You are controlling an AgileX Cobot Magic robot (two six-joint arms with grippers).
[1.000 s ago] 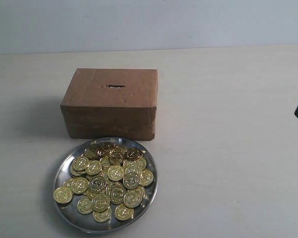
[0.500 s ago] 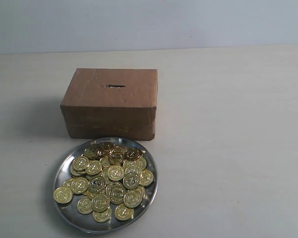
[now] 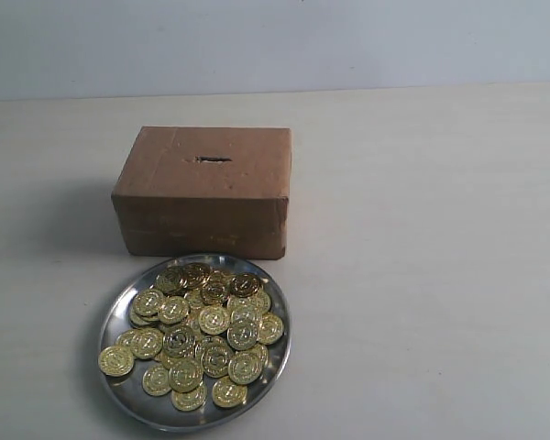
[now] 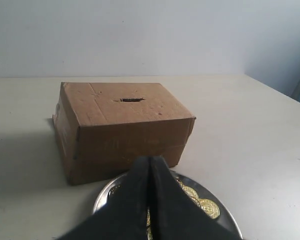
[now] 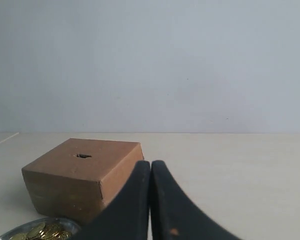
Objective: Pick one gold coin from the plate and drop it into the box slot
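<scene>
A round silver plate (image 3: pixel 270 360) heaped with several gold coins (image 3: pixel 213 319) lies in front of the brown cardboard box (image 3: pixel 202 206). A short dark slot (image 3: pixel 213 159) is cut in the box's top. Neither gripper shows in the exterior view. In the left wrist view my left gripper (image 4: pixel 150 159) is shut and empty, held level back from the plate (image 4: pixel 222 217) on the near side of the box (image 4: pixel 122 132), whose slot (image 4: pixel 132 99) shows on top. In the right wrist view my right gripper (image 5: pixel 150 163) is shut and empty, off to the side of the box (image 5: pixel 80 177), with the plate's edge (image 5: pixel 20 231) low in the corner.
The pale tabletop (image 3: pixel 422 275) stretches all round the box and plate, with a plain grey-white wall (image 3: pixel 275 46) behind.
A dark piece of the right arm at the exterior view's right edge one second ago has gone out of view. Box, plate and coins have not moved.
</scene>
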